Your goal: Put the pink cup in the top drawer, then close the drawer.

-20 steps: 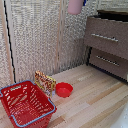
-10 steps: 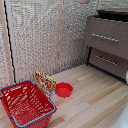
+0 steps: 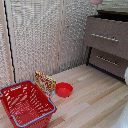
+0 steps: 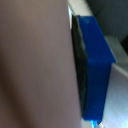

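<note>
Pink recepticle [image 3: 96,1] shows only as a pale pink edge at the top border of the exterior view, above the storage unit [image 3: 106,35]; half a second ago it was visible there a little further left, and a second ago it sat lower and further toward the exterior view's left. This suggests the carry toward the chest is underway, with placement not yet done. In the wrist view the pink recepticle [image 4: 32,60] fills most of the picture as a blurred pinkish surface, with one blue fingertip [image 4: 95,60] pressed directly against its side. The pinch receptors appear clamped on the cup, though only one finger is visible. The highest section [image 3: 106,37] stands with its front pushed forward and a dark gap above it, so it appears open to receive the cup; the lower drawer [image 3: 108,61] is closed. Well apart, down on the wooden floor [image 3: 95,95], lie a shallow red bowl [image 3: 63,89], a patterned packet [image 3: 45,81] leaning just beside it, and a red wire basket [image 3: 25,104]. None of these obstructs the route. The open drawer front is the edge to clear on descent.
</note>
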Available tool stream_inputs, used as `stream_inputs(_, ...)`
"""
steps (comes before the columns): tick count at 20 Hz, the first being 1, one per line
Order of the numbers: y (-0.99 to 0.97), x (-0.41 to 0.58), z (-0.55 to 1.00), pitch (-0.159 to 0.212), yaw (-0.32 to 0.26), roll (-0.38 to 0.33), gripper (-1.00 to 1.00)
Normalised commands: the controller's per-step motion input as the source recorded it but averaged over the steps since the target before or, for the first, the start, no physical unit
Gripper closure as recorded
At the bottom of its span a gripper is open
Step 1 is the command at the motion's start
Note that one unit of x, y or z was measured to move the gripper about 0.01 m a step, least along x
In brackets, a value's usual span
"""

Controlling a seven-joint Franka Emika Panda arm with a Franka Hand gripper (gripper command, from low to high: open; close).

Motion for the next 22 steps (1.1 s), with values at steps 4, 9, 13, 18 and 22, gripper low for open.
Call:
stream_inputs(4,-0.81,0.0,0.24,0.137,0.0,-0.034,1.0)
stream_inputs(9,-0.5,0.006,0.0,0.132,0.002,-0.071,1.0)
stream_inputs(13,-0.33,0.002,-0.14,0.084,0.003,-0.133,1.0)
stream_inputs(18,-0.13,0.0,-0.36,0.017,0.002,-0.117,1.0)
stream_inputs(22,0.09,0.0,-0.2,0.074,0.049,-0.003,-1.0)
